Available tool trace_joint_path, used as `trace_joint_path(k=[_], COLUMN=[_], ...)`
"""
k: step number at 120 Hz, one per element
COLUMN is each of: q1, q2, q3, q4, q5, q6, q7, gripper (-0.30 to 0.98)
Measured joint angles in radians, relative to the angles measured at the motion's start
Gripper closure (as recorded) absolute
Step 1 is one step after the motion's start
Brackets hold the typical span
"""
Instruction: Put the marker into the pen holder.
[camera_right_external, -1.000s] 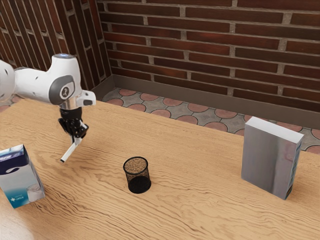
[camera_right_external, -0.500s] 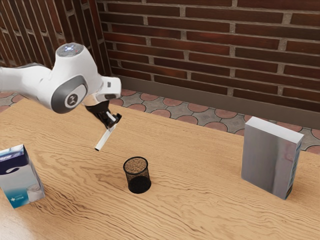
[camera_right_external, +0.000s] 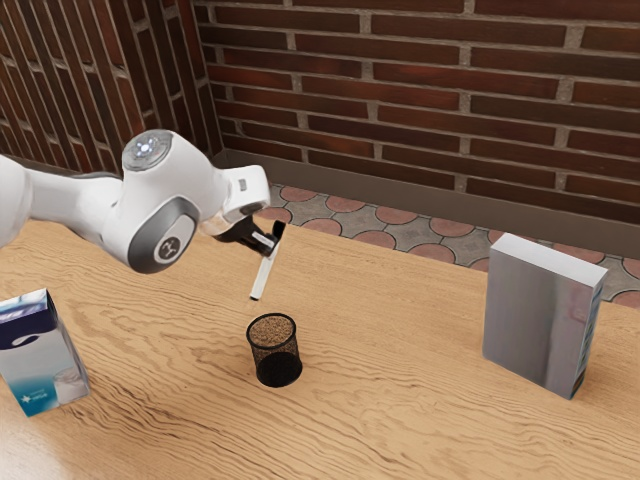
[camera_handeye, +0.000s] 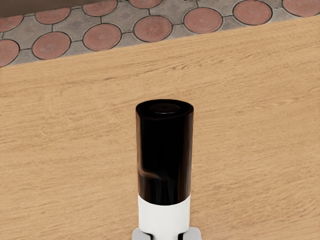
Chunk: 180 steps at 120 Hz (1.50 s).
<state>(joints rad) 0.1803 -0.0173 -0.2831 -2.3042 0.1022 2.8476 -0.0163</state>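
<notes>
Item, one marker (camera_right_external: 264, 272): white barrel (camera_handeye: 164, 217), black cap (camera_handeye: 165, 155), in the air above the table (camera_right_external: 400, 410), cap end up and the far end slanting down toward the pen holder. Item, one black gripper (camera_right_external: 268, 243): fingers drawn in narrow, one on each side of the barrel just below the cap, the marker pinched between them. Item, one pen holder (camera_right_external: 272, 349): dark mesh cup, upright on the table, the marker's lower end near its rim in the exterior view but outside it; exact height over the mouth cannot be told. Item, one pale box with blue print (camera_right_external: 42, 360), at the exterior view's left; item, one grey box (camera_right_external: 535, 320), at its right, both well apart from the cup. Handling notes, by judgement: marker light, stiff, not fragile; smooth round barrel, likely slippery, apt to pivot between the pads if its end knocks the rim. Best hold: high on the barrel, close under the cap — as here — leaving the long lower part free to enter first; the cap itself is a poorer hold, since it might pull off. Next move called for: bring the lower end over the mouth, stand the marker more upright, lower gently, then release — the light cup could tip if pushed.
</notes>
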Motion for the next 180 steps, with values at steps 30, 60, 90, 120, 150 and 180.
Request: trace_joint_path(k=[30, 60, 90, 120, 150, 180], q1=[-0.069, -0.065, -0.063, -0.064, -0.04, 0.007], q2=[-0.09, -0.1, -0.124, -0.126, -0.022, 0.005], q3=[-0.044, -0.047, -0.046, -0.012, 0.099, 0.132], q4=[-0.11, -0.128, -0.162, -0.127, 0.51, 0.751], q5=[-0.007, -0.004, -0.003, -0.005, -0.018, -0.019], q6=[0.051, 0.064, 0.053, -0.008, -0.574, -1.065], q7=[-0.076, -0.132, -0.169, -0.192, -0.198, -0.171], gripper=[0.79, 0.79, 0.67, 0.22, 0.07, 0.02])
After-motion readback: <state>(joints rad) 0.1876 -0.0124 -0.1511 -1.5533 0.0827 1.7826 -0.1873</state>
